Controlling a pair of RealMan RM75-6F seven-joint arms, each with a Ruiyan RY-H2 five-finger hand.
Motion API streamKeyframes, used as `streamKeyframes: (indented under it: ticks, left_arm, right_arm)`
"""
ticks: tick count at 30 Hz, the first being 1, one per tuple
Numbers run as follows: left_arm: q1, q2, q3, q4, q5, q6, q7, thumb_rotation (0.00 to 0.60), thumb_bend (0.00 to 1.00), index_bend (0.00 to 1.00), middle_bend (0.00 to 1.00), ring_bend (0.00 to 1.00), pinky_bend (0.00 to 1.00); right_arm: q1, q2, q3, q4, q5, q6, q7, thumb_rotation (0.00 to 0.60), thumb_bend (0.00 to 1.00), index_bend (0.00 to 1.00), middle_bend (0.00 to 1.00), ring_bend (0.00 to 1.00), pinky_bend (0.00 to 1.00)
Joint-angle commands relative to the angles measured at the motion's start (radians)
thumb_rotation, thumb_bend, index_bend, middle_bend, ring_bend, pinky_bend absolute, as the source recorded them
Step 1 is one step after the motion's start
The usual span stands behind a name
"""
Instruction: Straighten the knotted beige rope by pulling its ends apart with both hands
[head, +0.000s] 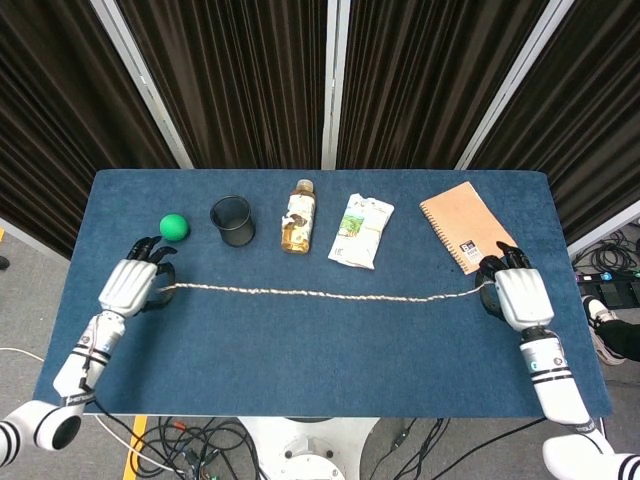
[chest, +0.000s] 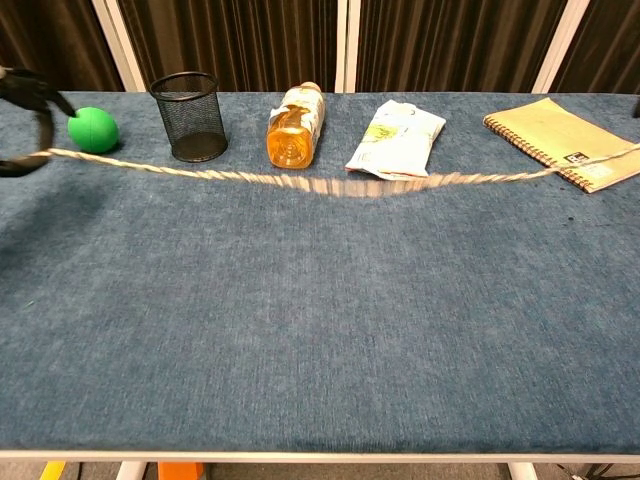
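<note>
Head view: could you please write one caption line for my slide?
Left robot hand and right robot hand hold the beige rope stretched nearly straight across the blue table.

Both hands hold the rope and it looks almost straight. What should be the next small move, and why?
Probably lower both ends onto the table and let go. The rope runs in one line, without a loop, from the left hand to the right hand, so more pulling seems unnecessary.

Light is even and bright from above, with soft shadows. In the chest view the rope (chest: 330, 184) is blurred by motion.
</note>
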Motion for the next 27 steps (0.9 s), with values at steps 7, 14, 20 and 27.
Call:
streamKeyframes:
  ticks: [7,14,20,27]
  left_arm:
    - [0.020,-0.032,0.033,0.071,0.035,-0.030,-0.067,0.600,0.42,0.62,0.19,0.01,0.00]
    - [0.011,-0.089,0.040,0.157,0.050,-0.062,-0.055,0.600,0.42,0.62,0.19,0.01,0.00]
    - [0.009,-0.122,0.043,0.211,0.055,-0.078,-0.035,0.600,0.42,0.61,0.19,0.01,0.00]
    - [0.010,-0.144,0.043,0.233,0.047,-0.102,-0.019,0.600,0.37,0.43,0.18,0.01,0.00]
  right_arm:
    - [-0.015,-0.041,-0.018,0.062,0.007,-0.022,0.012,0.600,0.52,0.60,0.32,0.08,0.12]
    - [-0.011,-0.107,-0.028,0.127,0.003,-0.048,0.015,0.600,0.52,0.60,0.32,0.08,0.12]
    - [-0.002,-0.164,-0.032,0.191,-0.005,-0.071,0.016,0.600,0.51,0.60,0.32,0.08,0.11]
    - [0.006,-0.205,-0.038,0.227,-0.009,-0.095,-0.002,0.600,0.34,0.31,0.23,0.05,0.05]
